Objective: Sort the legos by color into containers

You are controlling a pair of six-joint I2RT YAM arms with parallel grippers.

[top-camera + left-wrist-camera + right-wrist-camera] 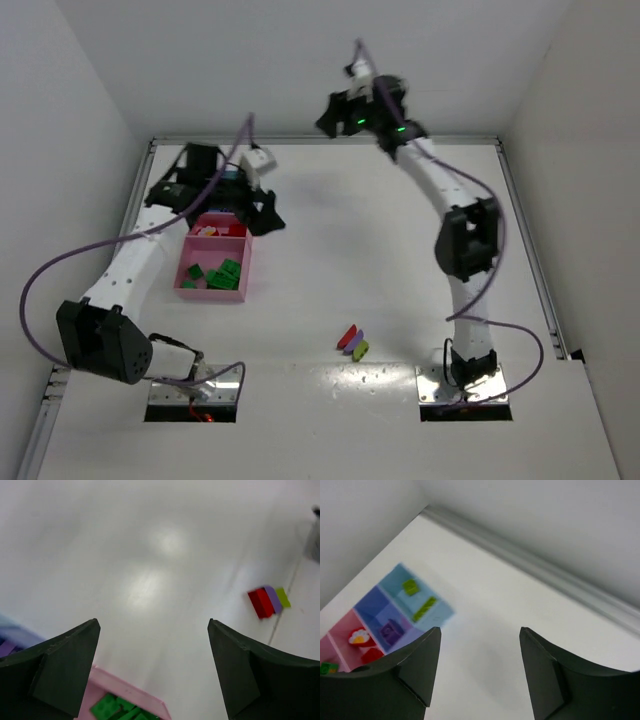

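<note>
The containers are a joined row of trays on the left. The large pink tray [190,285] holds several green legos [225,272], and a smaller pink compartment behind it holds red legos [208,231]. My left gripper [264,212] hovers at the row's right side, open and empty; its wrist view shows the pink tray's corner [131,694] below the gripper [152,625]. A stacked red, purple and yellow-green lego block [352,342] lies on the table near the front. My right gripper [332,116] is raised at the back, and the right wrist view shows it [480,630] open and empty.
In the right wrist view the light blue tray [432,615] holds yellow-green bricks [410,586], the darker blue tray [372,607] a purple brick [390,630]. A metal rail [540,570] edges the table's far side. White walls enclose the table.
</note>
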